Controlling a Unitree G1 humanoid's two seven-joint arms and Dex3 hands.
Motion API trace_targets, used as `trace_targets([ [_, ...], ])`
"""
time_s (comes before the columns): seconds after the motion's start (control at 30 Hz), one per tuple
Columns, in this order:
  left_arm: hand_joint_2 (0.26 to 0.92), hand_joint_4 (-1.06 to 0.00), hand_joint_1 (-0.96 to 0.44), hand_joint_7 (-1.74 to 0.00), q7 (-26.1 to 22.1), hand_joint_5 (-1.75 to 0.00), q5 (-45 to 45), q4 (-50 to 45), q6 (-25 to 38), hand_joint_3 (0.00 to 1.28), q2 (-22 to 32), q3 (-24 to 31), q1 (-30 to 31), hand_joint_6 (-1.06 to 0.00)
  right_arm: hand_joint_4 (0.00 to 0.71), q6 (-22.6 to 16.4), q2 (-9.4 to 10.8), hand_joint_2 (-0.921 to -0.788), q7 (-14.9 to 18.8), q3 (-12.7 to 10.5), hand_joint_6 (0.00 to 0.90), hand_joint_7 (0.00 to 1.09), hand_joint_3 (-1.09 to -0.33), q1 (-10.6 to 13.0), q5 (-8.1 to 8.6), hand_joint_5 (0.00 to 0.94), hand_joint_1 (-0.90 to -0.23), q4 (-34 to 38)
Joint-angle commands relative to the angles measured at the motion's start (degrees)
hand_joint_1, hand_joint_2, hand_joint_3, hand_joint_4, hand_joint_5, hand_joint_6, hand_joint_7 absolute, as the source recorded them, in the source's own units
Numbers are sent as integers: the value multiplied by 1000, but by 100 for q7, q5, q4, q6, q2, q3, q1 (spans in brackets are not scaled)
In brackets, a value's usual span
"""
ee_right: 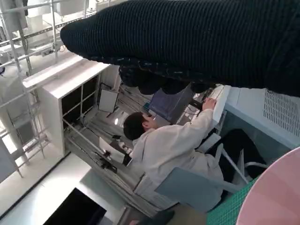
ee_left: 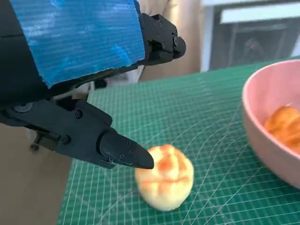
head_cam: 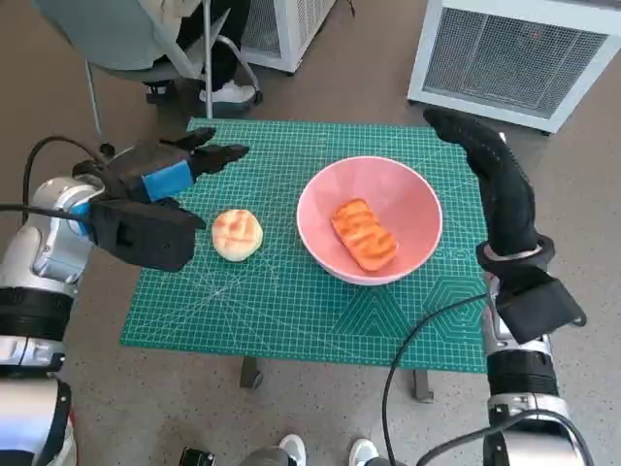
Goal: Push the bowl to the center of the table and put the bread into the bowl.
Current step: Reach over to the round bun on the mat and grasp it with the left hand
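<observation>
Left hand (head_cam: 160,184) sits nearest, hovering at the bench's left edge with fingers spread and nothing in them; the wrist view shows a black fingertip (ee_left: 136,158) just above and beside the round bun (ee_left: 165,182), not visibly touching it. That bun (head_cam: 237,234) lies on the green mat (head_cam: 281,311), just to the bowl side of the left hand and slightly toward the robot, between the hand and the pink bowl (head_cam: 412,199). It is near-round, so no long axis governs the grasp. The bowl stands near the bench's centre, somewhat right of it, and already holds 1 long piece of bread (head_cam: 364,234).

Right hand (head_cam: 490,170) is held beyond the bowl's right rim, fingers extended, gripping nothing, well apart from the bun.

Judgement: the left hand is the nearer; the bun must travel rightward into the bowl.
</observation>
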Motion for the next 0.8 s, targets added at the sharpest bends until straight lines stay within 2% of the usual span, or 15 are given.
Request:
trace_targets([
  [0.03,802,-24,-313,-10,119,0,150,198,73,0,-158,-132,-1,-196,285,102,9,-921,64,14,-1,623,-790,77,38,25,-683,38],
  [0.4,790,-23,-281,-5,238,0,460,905,224,0,-603,-483,-207,-190,285,91,-38,-921,150,-3,-1,626,-789,89,126,25,-681,62],
  [0.57,784,-28,-245,-6,462,-2,689,1547,282,0,-941,-730,-446,-194,285,73,-60,-921,175,-18,-1,625,-789,86,134,25,-682,90],
  [0.8,782,-56,-286,-5,841,-11,1013,2244,323,0,-1328,-1075,-687,-197,278,61,-84,-921,190,-28,-1,625,-786,93,120,21,-688,72],
])
